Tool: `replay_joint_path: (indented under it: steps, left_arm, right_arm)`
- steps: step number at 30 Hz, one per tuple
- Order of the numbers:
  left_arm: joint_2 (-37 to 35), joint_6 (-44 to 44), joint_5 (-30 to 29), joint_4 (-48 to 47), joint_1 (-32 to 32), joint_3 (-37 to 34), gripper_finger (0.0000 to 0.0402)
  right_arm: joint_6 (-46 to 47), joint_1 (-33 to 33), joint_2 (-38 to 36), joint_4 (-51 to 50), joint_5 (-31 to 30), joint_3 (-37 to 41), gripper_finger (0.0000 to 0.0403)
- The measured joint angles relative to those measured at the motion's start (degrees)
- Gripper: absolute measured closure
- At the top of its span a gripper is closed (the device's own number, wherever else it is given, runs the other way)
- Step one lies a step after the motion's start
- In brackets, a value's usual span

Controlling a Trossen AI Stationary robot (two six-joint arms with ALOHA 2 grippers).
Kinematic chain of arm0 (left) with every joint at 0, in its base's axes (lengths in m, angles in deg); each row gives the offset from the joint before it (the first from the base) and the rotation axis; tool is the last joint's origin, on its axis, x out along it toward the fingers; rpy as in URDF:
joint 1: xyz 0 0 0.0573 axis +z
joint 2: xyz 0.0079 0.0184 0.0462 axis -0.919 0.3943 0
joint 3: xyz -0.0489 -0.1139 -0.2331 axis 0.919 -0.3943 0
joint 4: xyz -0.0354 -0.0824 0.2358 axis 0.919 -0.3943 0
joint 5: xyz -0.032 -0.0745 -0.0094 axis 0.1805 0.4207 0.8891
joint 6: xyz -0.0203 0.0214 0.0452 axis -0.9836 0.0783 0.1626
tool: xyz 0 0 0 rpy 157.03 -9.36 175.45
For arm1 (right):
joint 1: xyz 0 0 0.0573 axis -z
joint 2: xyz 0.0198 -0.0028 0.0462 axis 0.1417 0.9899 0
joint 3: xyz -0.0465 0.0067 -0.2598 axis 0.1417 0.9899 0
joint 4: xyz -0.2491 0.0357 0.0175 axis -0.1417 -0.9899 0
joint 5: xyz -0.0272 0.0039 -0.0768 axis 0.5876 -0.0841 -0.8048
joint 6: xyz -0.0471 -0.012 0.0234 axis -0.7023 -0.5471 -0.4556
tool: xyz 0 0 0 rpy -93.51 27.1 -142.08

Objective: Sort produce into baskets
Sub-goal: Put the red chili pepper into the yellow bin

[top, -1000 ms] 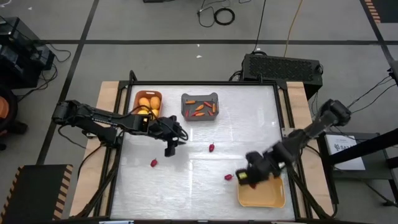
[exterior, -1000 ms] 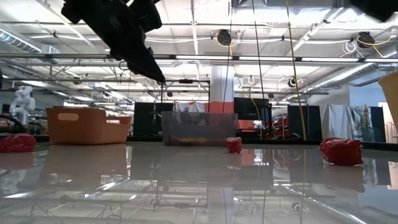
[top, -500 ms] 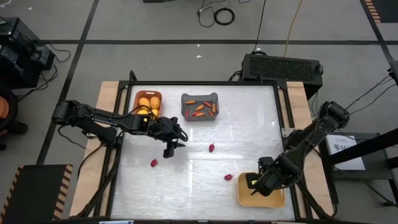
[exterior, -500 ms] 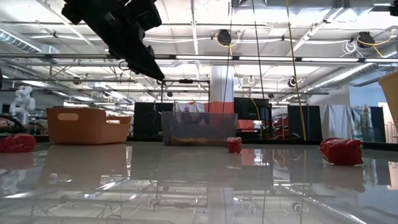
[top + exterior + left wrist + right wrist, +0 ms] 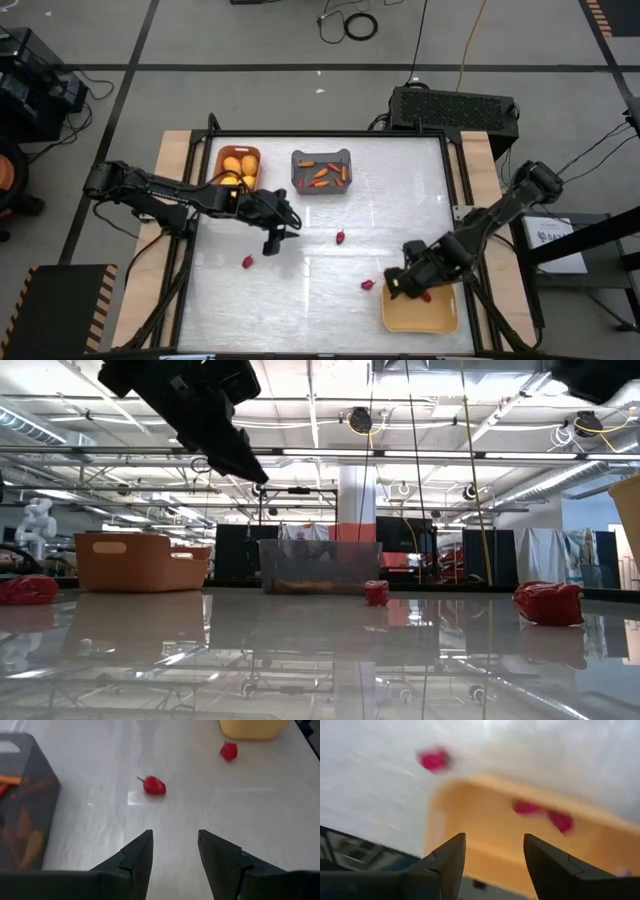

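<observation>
Berry released into pale yellow plastic basket | right gripper opened, empty, lifted | left gripper open, idle | three small dark-red berries left on worktop.

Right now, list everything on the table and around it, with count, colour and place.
Table: one, white top, wood edges.
Orange bin: one, far left corner, holding yellow-orange fruits.
Grey bin: one, far middle, holding slim orange-red peppers.
Yellow bin: one, near right edge, with two red berries inside.
Loose berries: three, dark red, on the tabletop: near left, middle, beside the yellow bin.
Black box: one, on the floor beyond the table.
Left gripper: open, empty, over the table's left middle.
Right gripper: open, empty, at the yellow bin's far left corner.
</observation>
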State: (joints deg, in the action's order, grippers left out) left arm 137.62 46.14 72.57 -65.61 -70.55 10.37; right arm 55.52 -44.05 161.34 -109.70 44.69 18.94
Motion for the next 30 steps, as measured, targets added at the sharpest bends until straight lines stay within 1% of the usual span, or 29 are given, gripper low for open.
replay_joint_path:
  steps: [4, 7, 9, 11, 14, 20, 25, 30]
  left_arm:
    - [0.3, 0.3, -0.8, 2.9, 0.0, 0.0, 0.0238]
    - [0.6, 0.0, -0.9, 3.5, 0.0, 0.0, 0.0238]
    - [0.5, -0.1, -0.9, 3.3, 0.0, 0.0, 0.0238]
    - [0.5, -0.5, -0.9, 2.4, 0.0, 0.0, 0.0238]
    - [0.5, -3.2, -0.9, 0.6, 0.0, 0.0, 0.0238]
    - [0.5, -6.2, -0.6, -9.5, 0.0, 0.0, 0.0238]
    - [0.5, -6.2, -0.5, -18.1, -0.3, 0.0, 0.0238]
    - [0.5, -6.2, -0.6, -19.6, -1.0, 0.0, 0.0238]
  right_arm:
    - [-6.6, 4.5, 0.0, 0.4, -9.4, -1.6, 0.0214]
    - [-13.0, 8.8, 1.2, 2.7, -16.7, -1.6, 0.0217]
    - [-18.2, 12.0, 3.0, 4.6, -18.9, -1.6, 0.0218]
    - [-22.6, 15.5, 5.5, 8.4, -19.8, -1.6, 0.0218]
    - [-24.3, 20.1, 9.8, 14.8, -20.7, -1.6, 0.0218]
    - [-26.3, 25.8, 18.2, 27.2, -21.0, -1.6, 0.0218]
    - [-26.1, 27.3, 22.3, 27.8, -21.3, -1.6, 0.0218]
    - [-25.9, 27.3, 24.3, 28.0, -22.2, -1.7, 0.0218]
